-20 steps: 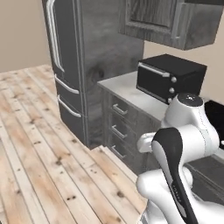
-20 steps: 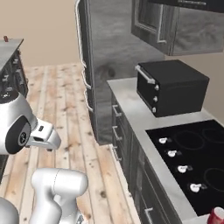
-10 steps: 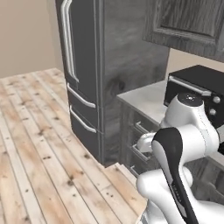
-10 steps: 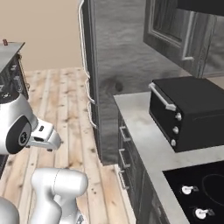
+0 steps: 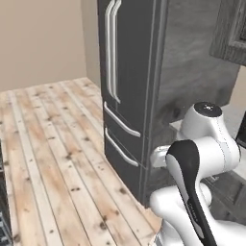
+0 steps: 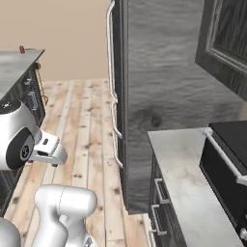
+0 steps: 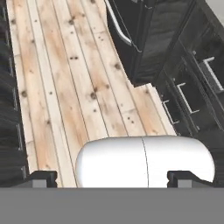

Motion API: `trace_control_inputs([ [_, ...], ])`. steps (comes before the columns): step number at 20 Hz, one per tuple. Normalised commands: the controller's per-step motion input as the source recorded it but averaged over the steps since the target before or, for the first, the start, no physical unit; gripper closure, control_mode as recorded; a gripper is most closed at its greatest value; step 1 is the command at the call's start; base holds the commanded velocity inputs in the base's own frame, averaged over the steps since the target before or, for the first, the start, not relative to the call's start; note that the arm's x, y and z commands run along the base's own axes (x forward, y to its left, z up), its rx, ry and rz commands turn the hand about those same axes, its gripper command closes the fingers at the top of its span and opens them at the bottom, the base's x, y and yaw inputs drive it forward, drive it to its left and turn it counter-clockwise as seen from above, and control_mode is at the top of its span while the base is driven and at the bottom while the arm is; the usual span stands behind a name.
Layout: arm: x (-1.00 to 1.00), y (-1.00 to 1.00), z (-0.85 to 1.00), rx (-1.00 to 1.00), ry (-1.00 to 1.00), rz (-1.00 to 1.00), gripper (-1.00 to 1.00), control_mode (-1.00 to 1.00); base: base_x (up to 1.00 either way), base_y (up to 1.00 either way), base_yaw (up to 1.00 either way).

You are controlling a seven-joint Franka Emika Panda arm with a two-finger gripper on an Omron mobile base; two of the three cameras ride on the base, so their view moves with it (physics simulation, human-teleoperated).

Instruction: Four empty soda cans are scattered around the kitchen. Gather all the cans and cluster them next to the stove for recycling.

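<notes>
Over the left base view: big dark fridge [image 5: 139,96] from 12 to 3 o'clock, long handles facing the plank floor [image 5: 53,158], which runs from 9 down to 6. White arm [image 5: 202,158] bulks up at 4 o'clock. No red can anywhere here.

Right base view: same fridge [image 6: 159,82] fills 12 to 2, grey marble counter [image 6: 188,178] at 4 o'clock with a black toaster oven [image 6: 226,164] on it at the 3 o'clock edge. Second counter [image 6: 17,65] sits at 10 o'clock, and there's a tiny red thing [image 6: 21,49] on its far end. Could be one of the soda cans, honestly too small to tell.

Hand view: gripper [image 7: 111,177] at 6 o'clock, tips spread wide with nothing between them, pointed down at bare floor. Fridge base [image 7: 144,39] at 1 o'clock, drawer fronts [image 7: 192,92] at 3 o'clock.

Task's things: stove isn't in shot, so the drop zone looks to be somewhere beyond the toaster oven side. The one maybe-can is well apart from the arm.

What could go wrong: my guess is the base is mid-drive in a tight aisle, so the elbow could clip the fridge corner or the cabinets if the swing's wide. Also easy to chase that red speck and find it's not a can, or to lose track of where the stove is.
</notes>
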Motion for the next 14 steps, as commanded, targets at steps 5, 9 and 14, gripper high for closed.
trace_control_inputs([
  [5,0.0,0.0,0.0,0.0,0.0,0.0,-1.0,1.0,1.0,0.37,0.19],
  [9,0.0,0.0,0.0,0.0,0.0,0.0,-1.0,1.0,1.0,0.37,0.16],
  [14,0.0,0.0,0.0,0.0,0.0,0.0,-1.0,1.0,1.0,0.27,0.03],
])
